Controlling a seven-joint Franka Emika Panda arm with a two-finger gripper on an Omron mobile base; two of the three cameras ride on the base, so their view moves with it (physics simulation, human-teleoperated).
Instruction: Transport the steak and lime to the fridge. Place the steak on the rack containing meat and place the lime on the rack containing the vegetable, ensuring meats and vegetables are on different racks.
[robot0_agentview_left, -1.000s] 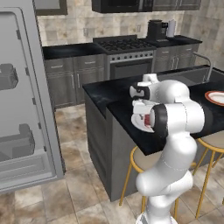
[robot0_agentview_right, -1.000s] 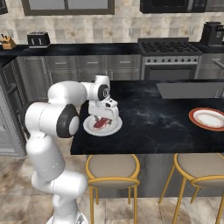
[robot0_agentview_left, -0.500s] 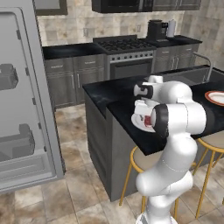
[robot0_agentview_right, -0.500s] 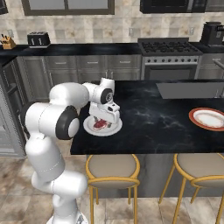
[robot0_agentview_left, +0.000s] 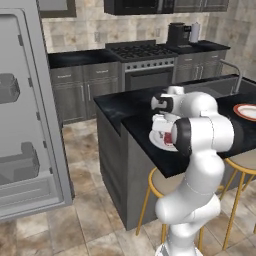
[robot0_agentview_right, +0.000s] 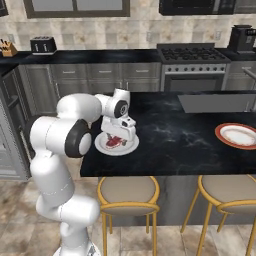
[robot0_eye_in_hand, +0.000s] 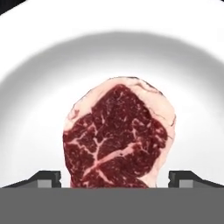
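Your gripper (robot0_eye_in_hand: 113, 178) stands wide open over the steak (robot0_eye_in_hand: 119, 135), which lies ungrasped on the white plate (robot0_agentview_right: 117, 145) on the island counter (robot0_agentview_right: 170, 135); pickup and both fridge (robot0_agentview_left: 30, 110) placements remain.

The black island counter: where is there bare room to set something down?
Free: the counter between the white plate holding the steak and the orange-rimmed plate, in front of the sink. Crowded: the white plate, where the open gripper hovers.
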